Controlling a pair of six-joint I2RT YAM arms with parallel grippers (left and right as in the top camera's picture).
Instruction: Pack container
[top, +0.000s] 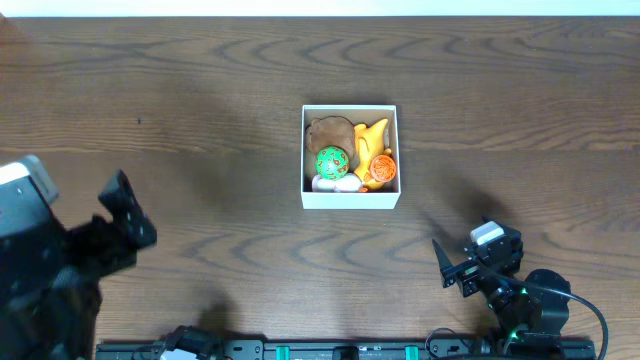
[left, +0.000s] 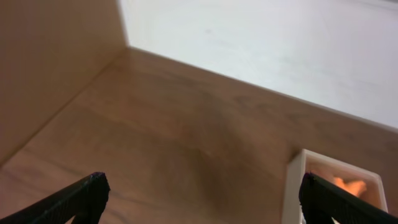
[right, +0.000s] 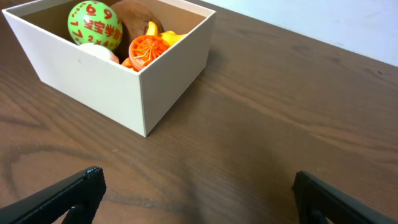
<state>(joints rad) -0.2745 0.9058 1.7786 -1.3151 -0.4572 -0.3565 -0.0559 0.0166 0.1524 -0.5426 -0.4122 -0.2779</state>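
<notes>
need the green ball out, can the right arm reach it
Probably yes: the green ball sits on top in the open container, the right gripper is open, and only bare table lies between.

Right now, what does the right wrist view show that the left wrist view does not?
Only the right wrist view shows the green ball and the brown toy. Only the left wrist view shows a tan panel. Both show the container, something orange inside it, and the table.
</notes>
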